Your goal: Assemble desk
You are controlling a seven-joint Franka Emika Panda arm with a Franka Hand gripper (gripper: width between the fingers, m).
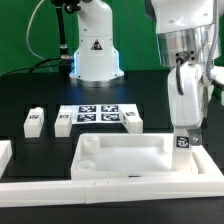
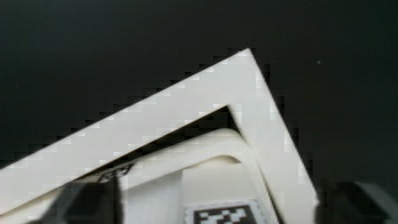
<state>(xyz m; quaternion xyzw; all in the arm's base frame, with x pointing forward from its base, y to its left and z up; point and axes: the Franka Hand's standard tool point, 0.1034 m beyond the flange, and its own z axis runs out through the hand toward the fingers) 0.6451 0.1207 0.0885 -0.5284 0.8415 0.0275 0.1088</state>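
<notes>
gripper (image 1: 183,131): my jaws stand wide, holding nothing, either side of 1 upright leg (image 1: 182,142) | leg: at tabletop (image 1: 125,158) 4 o'clock corner | 3 loose legs (image 1: 63,122): beyond tabletop, 10 to 12 o'clock

- Table (image 1: 40,100): plain black.
- Tabletop (image 1: 125,158): white, with a black-and-white tag on its rim.
- 3 loose legs (image 1: 33,122): white, each with a black-and-white tag.
- Corner leg (image 1: 182,141): white, with a black-and-white patterned tag.
- Marker board (image 1: 97,115): white, printed with black-and-white square tags.
- Border rail (image 1: 110,186): white.
- Arm (image 1: 185,30): white.
</notes>
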